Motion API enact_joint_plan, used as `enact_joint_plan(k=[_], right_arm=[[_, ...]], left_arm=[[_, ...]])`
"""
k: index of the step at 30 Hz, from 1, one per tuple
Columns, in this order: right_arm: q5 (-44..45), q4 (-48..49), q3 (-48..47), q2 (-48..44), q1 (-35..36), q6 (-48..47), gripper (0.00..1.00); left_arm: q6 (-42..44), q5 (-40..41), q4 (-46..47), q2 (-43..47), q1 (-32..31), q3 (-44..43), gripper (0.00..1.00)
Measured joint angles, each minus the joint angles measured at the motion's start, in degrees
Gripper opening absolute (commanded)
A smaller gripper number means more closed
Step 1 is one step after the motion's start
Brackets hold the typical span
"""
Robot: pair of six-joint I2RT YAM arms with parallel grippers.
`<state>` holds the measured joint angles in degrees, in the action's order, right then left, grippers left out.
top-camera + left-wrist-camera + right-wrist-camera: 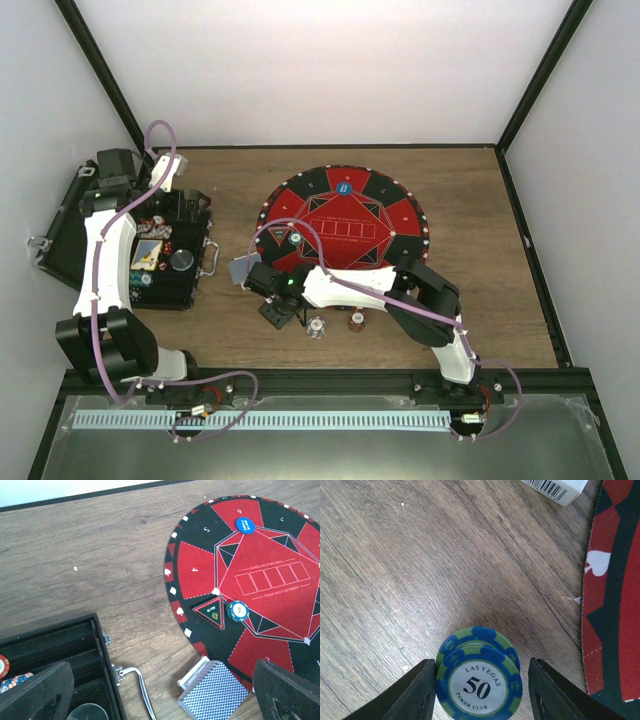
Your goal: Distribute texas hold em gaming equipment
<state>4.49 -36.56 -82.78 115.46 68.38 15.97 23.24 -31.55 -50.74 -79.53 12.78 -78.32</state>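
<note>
Straddling round green-blue chip stack (479,682) on woodgrain tbl (395,555), R pincer (481,692) apart, L pincer (160,695) apart.

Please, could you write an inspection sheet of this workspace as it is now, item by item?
Surface: wooden table, with a round red-and-black mat lying flat on it.
Job's things: blue button disc and one chip on the mat; card deck at the mat's edge; chip stack marked 50 on the wood; two small chip piles by the right arm.
Clutter: open black case at left, spare chips inside; barcoded box.
Grippers: left gripper open, empty; right gripper straddles the 50 stack, grip unclear.
Cables: purple cable along each arm.
Surroundings: white walls, black frame posts.
</note>
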Motion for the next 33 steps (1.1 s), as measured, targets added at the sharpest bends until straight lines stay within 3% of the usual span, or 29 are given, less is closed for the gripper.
enact_joint_plan(k=[15, 22, 33], right_arm=[[0.02, 0.09, 0.00, 0.04, 0.02, 0.00, 0.52], [0.02, 0.48, 0.00, 0.04, 0.07, 0.13, 0.34], [0.09, 0.85, 0.00, 0.04, -0.04, 0.20, 0.15]], left_arm=[[0.00, 0.02, 0.00, 0.00, 0.00, -0.02, 1.00], [0.00, 0.02, 0.00, 0.00, 0.00, -0.02, 1.00], [0.00, 0.04, 0.00, 0.00, 0.00, -0.02, 1.00]])
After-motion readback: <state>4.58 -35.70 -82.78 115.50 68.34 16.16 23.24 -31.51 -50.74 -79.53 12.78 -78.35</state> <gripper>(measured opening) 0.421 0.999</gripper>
